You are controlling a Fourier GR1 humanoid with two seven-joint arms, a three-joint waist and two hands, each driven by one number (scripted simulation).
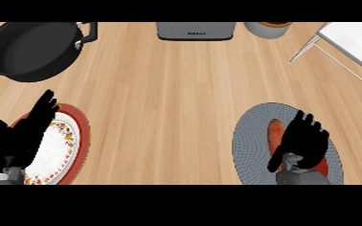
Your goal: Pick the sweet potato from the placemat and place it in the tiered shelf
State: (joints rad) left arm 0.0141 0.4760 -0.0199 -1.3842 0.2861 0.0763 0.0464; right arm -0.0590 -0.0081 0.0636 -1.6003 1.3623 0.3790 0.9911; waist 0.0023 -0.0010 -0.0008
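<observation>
An orange sweet potato (275, 131) lies on a round grey placemat (249, 139) at the lower right of the head view. My right hand (300, 139) hovers over it with straight fingers pointing away from me, covering most of the potato; only its left side and a bit near the wrist show. The white tiered shelf (332, 40) stands at the upper right edge, partly out of view. My left hand (32, 124) rests open at the lower left, fingers up, above a plate.
A red-rimmed patterned plate (67, 143) sits at the lower left. A black pot (39, 48) with a handle fills the upper left. A grey toaster (194, 30) and a grey cup (268, 29) stand along the back edge.
</observation>
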